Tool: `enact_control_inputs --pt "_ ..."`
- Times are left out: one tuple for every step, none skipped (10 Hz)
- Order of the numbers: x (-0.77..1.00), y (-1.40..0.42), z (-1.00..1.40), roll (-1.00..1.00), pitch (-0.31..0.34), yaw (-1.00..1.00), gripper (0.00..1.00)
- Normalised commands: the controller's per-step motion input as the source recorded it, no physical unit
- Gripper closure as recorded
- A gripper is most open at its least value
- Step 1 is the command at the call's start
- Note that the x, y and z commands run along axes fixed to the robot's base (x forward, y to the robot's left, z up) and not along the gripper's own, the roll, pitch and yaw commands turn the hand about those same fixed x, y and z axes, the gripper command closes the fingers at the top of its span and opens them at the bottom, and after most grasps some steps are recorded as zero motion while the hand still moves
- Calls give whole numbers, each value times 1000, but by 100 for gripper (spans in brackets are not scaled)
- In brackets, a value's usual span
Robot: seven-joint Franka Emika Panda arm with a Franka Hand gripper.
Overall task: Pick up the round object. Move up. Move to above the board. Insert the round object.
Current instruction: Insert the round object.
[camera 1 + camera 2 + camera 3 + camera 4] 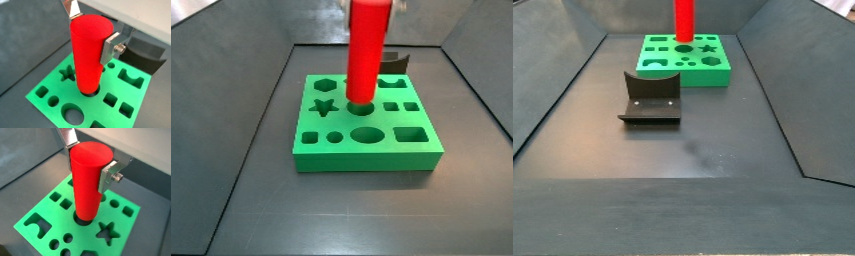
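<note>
The round object is a bright red cylinder peg [90, 55], also in the other wrist view [89, 183]. It is upright with its lower end above a round hole near the middle of the green board [55, 86] [47, 210]. My gripper [91, 30] [89, 158] is shut on the peg's upper part, one silver finger on each side. Both side views show the peg [368, 50] [684, 20] held above the board [372, 160] [714, 72]; the gripper's fingers just show at the top edge of one and are cut off above the other.
The dark L-shaped fixture [651, 95] stands on the floor beside the board, also in a side view [393, 64] and a wrist view [143, 55]. Grey walls enclose the dark floor [687, 150].
</note>
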Motion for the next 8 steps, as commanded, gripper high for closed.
enact_control_inputs --pt "0 77 -391 -101 -4 -23 100" --pt "17 100 -323 -86 0 -37 100" --pt "0 120 -237 -63 0 -20 100" --pt "0 137 -240 -37 0 -3 100" --pt "17 40 -371 -90 0 -34 100" --pt "200 0 -500 -79 0 -49 100" --pt "400 -69 -517 -41 0 -51 100" --pt "337 -37 -517 -21 0 -57 100"
